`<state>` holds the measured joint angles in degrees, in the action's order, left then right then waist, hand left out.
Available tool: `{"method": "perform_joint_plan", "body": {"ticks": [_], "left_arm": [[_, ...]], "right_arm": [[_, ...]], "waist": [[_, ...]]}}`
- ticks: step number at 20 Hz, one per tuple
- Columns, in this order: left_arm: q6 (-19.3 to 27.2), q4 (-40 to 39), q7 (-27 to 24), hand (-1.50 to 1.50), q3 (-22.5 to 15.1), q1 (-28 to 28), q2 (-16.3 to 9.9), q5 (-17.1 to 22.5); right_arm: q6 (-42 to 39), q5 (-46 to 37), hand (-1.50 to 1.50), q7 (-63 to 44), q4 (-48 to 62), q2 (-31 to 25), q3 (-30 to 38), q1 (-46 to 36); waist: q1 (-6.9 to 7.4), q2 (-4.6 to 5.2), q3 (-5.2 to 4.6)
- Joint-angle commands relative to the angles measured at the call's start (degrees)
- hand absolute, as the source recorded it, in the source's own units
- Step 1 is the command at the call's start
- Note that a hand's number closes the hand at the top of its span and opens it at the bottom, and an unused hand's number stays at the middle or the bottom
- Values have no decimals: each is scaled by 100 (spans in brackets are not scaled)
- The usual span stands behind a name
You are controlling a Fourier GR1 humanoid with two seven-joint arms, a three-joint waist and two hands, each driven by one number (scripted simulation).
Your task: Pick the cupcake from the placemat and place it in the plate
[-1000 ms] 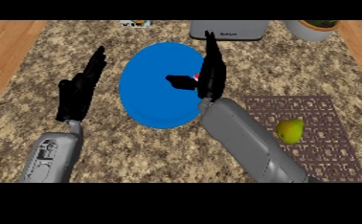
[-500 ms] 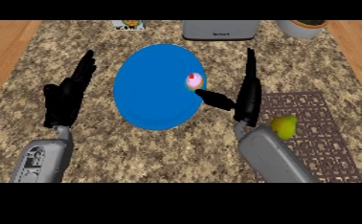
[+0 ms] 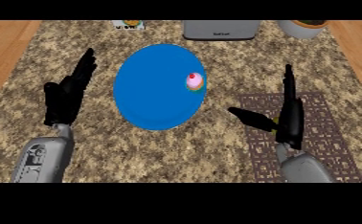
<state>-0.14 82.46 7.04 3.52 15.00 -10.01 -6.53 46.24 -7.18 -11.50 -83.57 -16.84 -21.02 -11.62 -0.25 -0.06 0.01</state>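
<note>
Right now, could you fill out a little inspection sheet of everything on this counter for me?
Surface: speckled stone counter, wooden strips at both sides.
Job's things: cupcake sits on the blue plate, near its right edge; brown placemat lies right of the plate, without the cupcake.
Clutter: a small yellow-green thing on the placemat, mostly hidden behind the right hand.
Hands: left hand open, left of the plate; right hand open over the placemat, holding nothing.
Cables: nothing seen.
Surroundings: grey appliance, a bowl and a small packet along the far edge.
</note>
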Motion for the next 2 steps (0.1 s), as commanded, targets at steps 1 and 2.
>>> {"method": "perform_joint_plan", "body": {"ticks": [1, 2], "left_arm": [[26, 160, 52, 0, -80, -96, 62, -115], [25, -3, -266, 0, -124, -206, 159, -148]], "right_arm": [[-458, 357, -150, 856, 57, -55, 519, 558], [-577, 237, -150, 608, -160, -53, 589, 557]], "waist": [[15, 4, 1], [12, 3, -1]]}}
